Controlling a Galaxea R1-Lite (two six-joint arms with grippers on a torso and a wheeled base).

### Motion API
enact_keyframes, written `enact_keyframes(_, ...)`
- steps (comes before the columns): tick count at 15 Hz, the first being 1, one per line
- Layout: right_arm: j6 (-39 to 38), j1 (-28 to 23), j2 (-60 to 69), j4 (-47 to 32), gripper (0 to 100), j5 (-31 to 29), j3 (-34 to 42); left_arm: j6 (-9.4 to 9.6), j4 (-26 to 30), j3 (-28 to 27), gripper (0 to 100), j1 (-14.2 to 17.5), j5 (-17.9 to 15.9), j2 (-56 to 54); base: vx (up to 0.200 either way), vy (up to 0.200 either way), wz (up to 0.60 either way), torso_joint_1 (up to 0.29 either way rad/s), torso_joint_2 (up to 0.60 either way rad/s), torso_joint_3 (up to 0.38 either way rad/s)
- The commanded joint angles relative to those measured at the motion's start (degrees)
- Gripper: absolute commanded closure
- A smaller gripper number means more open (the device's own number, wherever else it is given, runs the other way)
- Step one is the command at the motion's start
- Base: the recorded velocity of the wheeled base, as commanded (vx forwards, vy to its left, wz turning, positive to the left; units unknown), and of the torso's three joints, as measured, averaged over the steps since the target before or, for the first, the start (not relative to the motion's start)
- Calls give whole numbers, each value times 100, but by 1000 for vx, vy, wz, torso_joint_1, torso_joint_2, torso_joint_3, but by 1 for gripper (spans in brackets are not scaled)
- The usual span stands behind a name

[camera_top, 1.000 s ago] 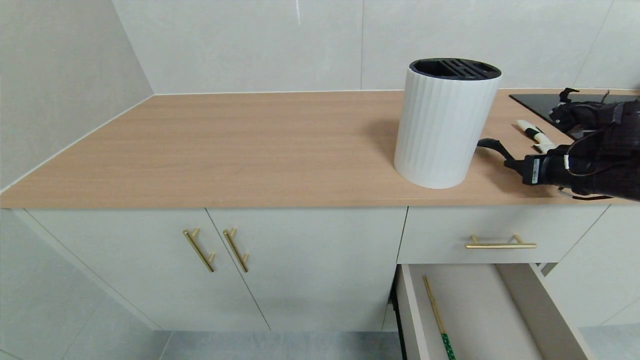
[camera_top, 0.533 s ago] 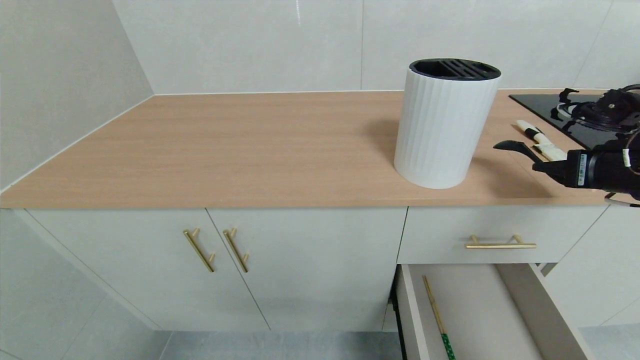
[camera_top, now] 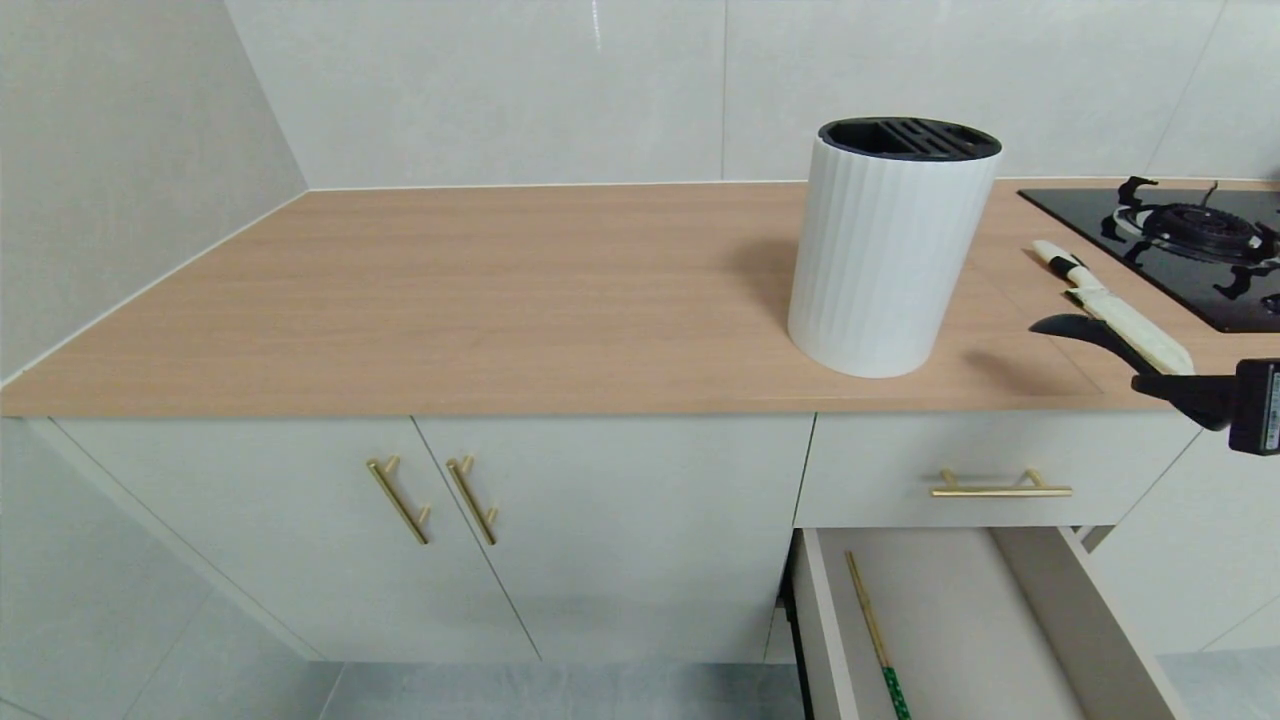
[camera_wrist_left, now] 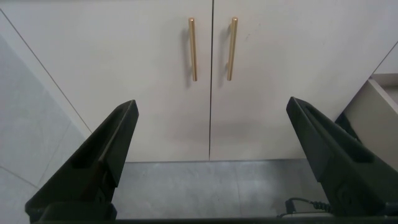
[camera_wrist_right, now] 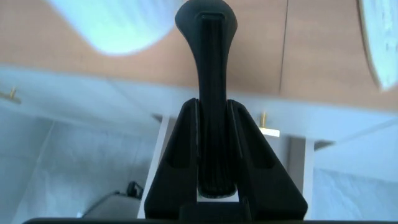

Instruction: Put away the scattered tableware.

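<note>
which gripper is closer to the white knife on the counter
Right. The right gripper, jaws shut on a black utensil, hangs at the counter edge just beside the white knife; the left gripper is down facing the cabinet doors.

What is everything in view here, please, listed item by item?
holder: one, white, black top, upright on countertop
knife: one, cream, lying between holder and hob
hob: one, black, countertop's right end
chopsticks: count unclear, wood with green end, in open drawer
door handles: two, gold, cupboard doors
drawer handle: one, gold, closed drawer
black utensil: one, black, held by right gripper
left gripper: open, facing cupboard doors
right gripper: shut on black utensil
</note>
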State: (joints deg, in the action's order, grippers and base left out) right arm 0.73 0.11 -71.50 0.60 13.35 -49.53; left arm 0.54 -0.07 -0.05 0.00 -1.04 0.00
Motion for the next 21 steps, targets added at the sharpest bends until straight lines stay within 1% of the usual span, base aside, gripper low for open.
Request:
enact_keyframes(1, 208, 7, 250, 72, 100, 19, 392, -1, -1, 5, 0, 0, -2, 9, 0, 0, 0, 0, 0, 0)
enact_keyframes(4, 358, 7, 198, 72, 100, 19, 444, -1, -1, -4, 0, 0, -2, 9, 0, 0, 0, 0, 0, 0)
enact_keyframes(6, 630, 7, 206, 72, 100, 36, 559, -1, -1, 5, 0, 0, -2, 9, 0, 0, 0, -120, 239, 149)
enact_keyframes(9, 762, 94, 171, 72, 100, 27, 646, -1, -1, -4, 0, -9, -2, 9, 0, 0, 0, -183, 425, 235)
enact_keyframes(11, 850, 244, 171, 72, 100, 19, 752, -1, -1, -4, 0, 0, -2, 9, 0, 0, 0, -215, 469, 259)
enact_keyframes(17, 1175, 358, 119, 55, 100, 27, 954, -1, -1, 5, 0, -9, -2, 9, 0, 0, 0, -194, 466, 271)
enact_keyframes(21, 1192, 420, -92, 63, 100, 19, 1042, -1, -1, -4, 0, 0, -2, 9, 0, 0, 0, -131, 334, 200)
